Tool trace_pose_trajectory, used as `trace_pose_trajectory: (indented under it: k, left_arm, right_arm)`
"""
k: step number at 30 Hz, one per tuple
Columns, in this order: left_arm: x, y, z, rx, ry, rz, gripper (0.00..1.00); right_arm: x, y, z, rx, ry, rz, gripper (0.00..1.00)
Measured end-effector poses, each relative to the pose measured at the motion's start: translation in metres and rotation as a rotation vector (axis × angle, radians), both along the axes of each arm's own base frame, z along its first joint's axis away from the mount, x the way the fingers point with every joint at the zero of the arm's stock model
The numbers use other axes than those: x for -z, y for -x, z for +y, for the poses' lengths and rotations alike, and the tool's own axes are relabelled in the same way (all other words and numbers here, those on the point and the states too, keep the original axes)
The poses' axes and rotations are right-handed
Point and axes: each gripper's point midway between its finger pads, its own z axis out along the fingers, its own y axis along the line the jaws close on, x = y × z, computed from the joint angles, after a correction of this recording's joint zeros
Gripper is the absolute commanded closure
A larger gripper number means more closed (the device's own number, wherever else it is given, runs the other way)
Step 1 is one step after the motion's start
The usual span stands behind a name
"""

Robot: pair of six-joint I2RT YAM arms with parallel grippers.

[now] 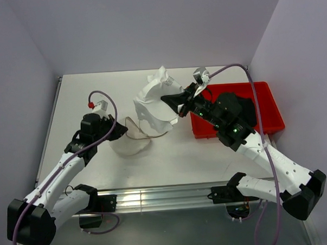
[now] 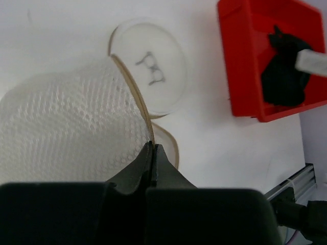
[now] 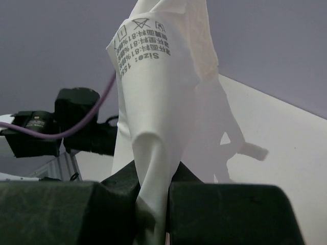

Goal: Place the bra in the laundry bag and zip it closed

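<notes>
**A:** Start at the left. What is the left hand [image 1: 122, 131] doing?

**B:** Its jaws are pressed together on the rim of the laundry bag [image 1: 133, 143]. In the left wrist view the tan edge strip [image 2: 138, 97] runs straight into the closed fingertips [image 2: 140, 163]. The bag lies on its side on the surface [image 1: 81, 93] with its mesh wall slack. The round lid [image 2: 153, 71], with its small black mark, lies flat beside the mouth.

**A:** So the bag is unzipped. And the bra?

**B:** The bra [image 1: 154, 101] is not inside. It hangs in the air just right of the bag and above it, pinched by the right hand [image 1: 180, 103]. Its lower edge is close to the mouth, but I cannot tell whether it touches. The right wrist view shows white fabric with a care label [image 3: 145, 43] rising from between the shut jaws.

**A:** Anything further right?

**B:** A red bin [image 1: 238, 86] with something black [image 2: 283, 76] in it. I'd say it is no part of this job.

**A:** How far along, then?

**B:** About the middle, I judge: the mouth is held and the garment is lifted. What's left is to lower the bra into the opening, fold the lid over and run the zip all round.
</notes>
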Motion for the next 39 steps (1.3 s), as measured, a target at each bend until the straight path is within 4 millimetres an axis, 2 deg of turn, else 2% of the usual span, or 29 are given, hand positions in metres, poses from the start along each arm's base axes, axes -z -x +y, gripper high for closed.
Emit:
trace_pose_trajectory:
  k: [2,5,10,15,20,29,33,39]
  left_arm:
    - [0.024,0.007,0.006,-0.032,-0.008,0.059,1.00]
    - [0.040,0.012,0.012,-0.078,-0.005,0.091,1.00]
    - [0.035,0.011,0.023,-0.154,0.017,0.049,1.00]
    - [0.038,0.012,0.031,-0.204,0.021,0.032,1.00]
    - [0.046,0.014,0.034,-0.216,0.014,0.042,1.00]
    - [0.043,0.013,0.033,-0.216,0.021,0.027,1.00]
    - [0.043,0.013,0.033,-0.216,0.022,0.024,1.00]
    - [0.040,0.009,0.032,-0.216,0.026,0.020,1.00]
  right_arm:
    - [-0.003,-0.005,0.011,-0.039,-0.001,-0.015,1.00]
    - [0.014,-0.019,0.032,-0.103,0.016,0.010,1.00]
    - [0.059,-0.028,0.061,-0.212,0.032,0.122,1.00]
    - [0.067,-0.028,0.075,-0.289,0.003,0.141,1.00]
    - [0.085,-0.041,0.087,-0.310,-0.018,0.179,1.00]
    - [0.158,-0.067,0.107,-0.314,0.046,0.319,1.00]
    - [0.167,-0.074,0.112,-0.314,0.057,0.335,1.00]
    - [0.168,-0.067,0.121,-0.324,0.053,0.310,1.00]
